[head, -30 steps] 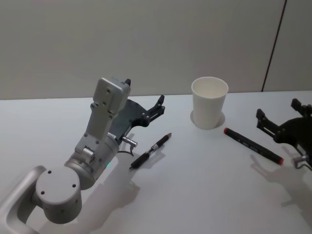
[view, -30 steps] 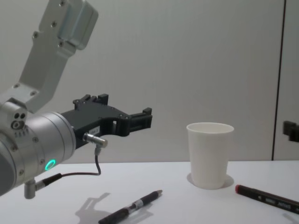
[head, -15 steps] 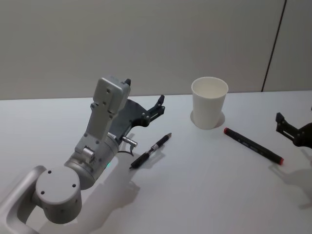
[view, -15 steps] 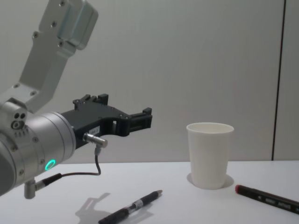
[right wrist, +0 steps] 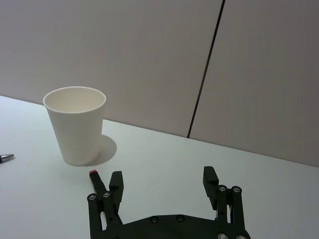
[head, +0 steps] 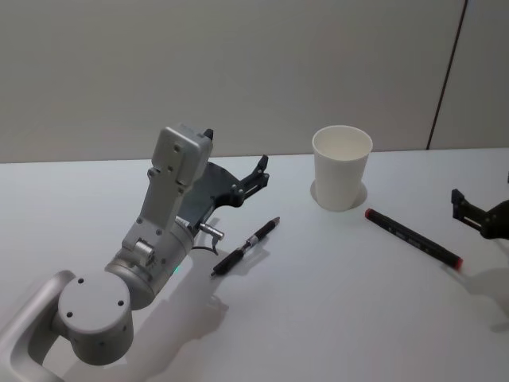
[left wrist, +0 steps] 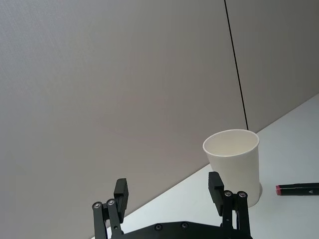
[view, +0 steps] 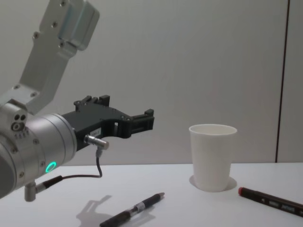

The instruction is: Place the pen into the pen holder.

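The left gripper [left wrist: 168, 194] is hovering open and empty near the black pen [head: 245, 246], the right gripper [right wrist: 162, 180] is waiting open and empty by the red-capped marker [head: 412, 237], and both pens are lying ungrasped on the table [head: 334, 310] outside the pen holder [head: 342, 169].

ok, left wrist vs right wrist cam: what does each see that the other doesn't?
Left wrist, not right: the left gripper, open. Right wrist, not left: the right gripper, open, and the tip of the black pen at the frame edge. Both: the upright white cup and the red end of the marker near its base.
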### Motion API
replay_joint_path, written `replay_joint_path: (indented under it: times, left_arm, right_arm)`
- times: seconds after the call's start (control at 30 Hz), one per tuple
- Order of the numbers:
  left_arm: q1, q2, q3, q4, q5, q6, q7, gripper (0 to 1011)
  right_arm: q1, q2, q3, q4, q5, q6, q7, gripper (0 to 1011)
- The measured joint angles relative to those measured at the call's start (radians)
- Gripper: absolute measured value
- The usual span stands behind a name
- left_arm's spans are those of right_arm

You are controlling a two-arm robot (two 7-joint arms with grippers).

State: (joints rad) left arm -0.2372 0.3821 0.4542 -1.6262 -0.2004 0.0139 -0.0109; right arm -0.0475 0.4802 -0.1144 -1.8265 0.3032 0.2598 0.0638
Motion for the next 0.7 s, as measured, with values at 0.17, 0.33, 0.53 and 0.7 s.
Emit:
replay_joint_path:
  times: [0.17,0.33,0.53,0.7]
  left_arm:
    - [0.0,0.0,0.0,0.0,0.0,0.0,0.0,1001]
    - [0.0,0.0,0.0,0.0,0.0,0.0,0.0,1001]
    - [0.0,0.0,0.0,0.0,0.0,0.0,0.0,1001]
    - [0.0,0.0,0.0,0.0,0.0,0.0,0.0,1001]
  right_arm:
    - [0.03,-0.004,-0.008,0.021,-0.021,0.036,0.033,1002]
    - [0.063,-0.01,-0.018,0.046,-0.048,0.074,0.083,1002]
    - [0.095,-0.016,-0.031,0.076,-0.077,0.11,0.137,1002]
    - [0.117,-0.024,-0.043,0.102,-0.102,0.136,0.175,1001]
